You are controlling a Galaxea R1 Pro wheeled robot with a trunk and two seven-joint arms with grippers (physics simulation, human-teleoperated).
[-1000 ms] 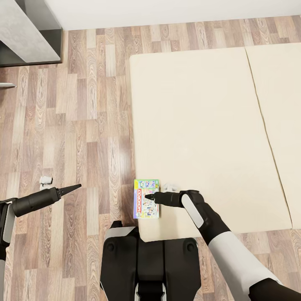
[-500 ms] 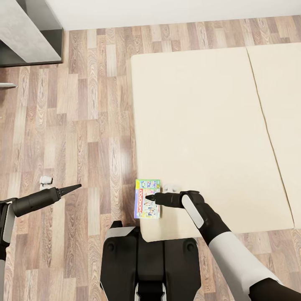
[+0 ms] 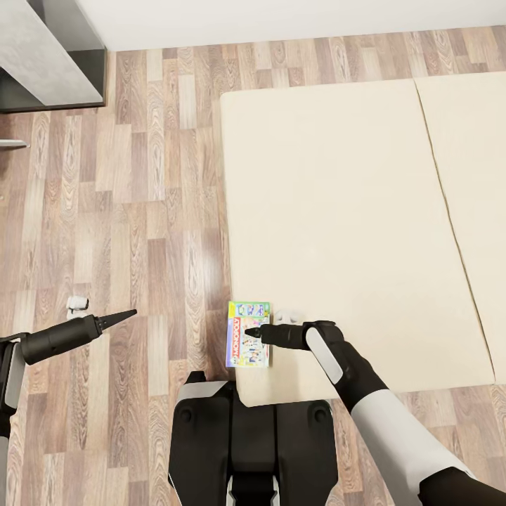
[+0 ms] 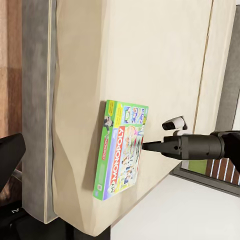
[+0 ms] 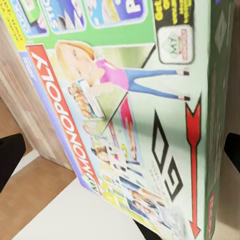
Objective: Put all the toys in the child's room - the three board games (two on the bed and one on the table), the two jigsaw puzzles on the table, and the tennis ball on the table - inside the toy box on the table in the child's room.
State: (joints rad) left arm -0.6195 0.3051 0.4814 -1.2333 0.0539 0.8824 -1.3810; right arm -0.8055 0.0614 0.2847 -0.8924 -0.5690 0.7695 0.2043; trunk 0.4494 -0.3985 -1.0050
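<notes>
A flat white-and-green board game [image 3: 247, 334], a Monopoly box, lies face up on the near left corner of the beige bed [image 3: 337, 211]. My right gripper [image 3: 251, 332] hovers just over the middle of the box, pointing across it. In the left wrist view its tip [image 4: 149, 146] sits right at the box [image 4: 120, 150]. The right wrist view has the box face [image 5: 125, 115] very close, with dark fingers [image 5: 10, 160] at the two sides, spread open. My left gripper [image 3: 121, 318] hangs open over the wood floor, well left of the bed, holding nothing.
A grey unit [image 3: 49, 60] stands at the far left by the white wall [image 3: 281, 17]. Wood-plank floor [image 3: 140, 197] runs between it and the bed. A seam [image 3: 450, 211] splits the mattress. My dark base [image 3: 253, 450] is against the bed's near edge.
The whole picture has slid a few pixels to the right, so the camera moved slightly. Both arms and the box keep their places.
</notes>
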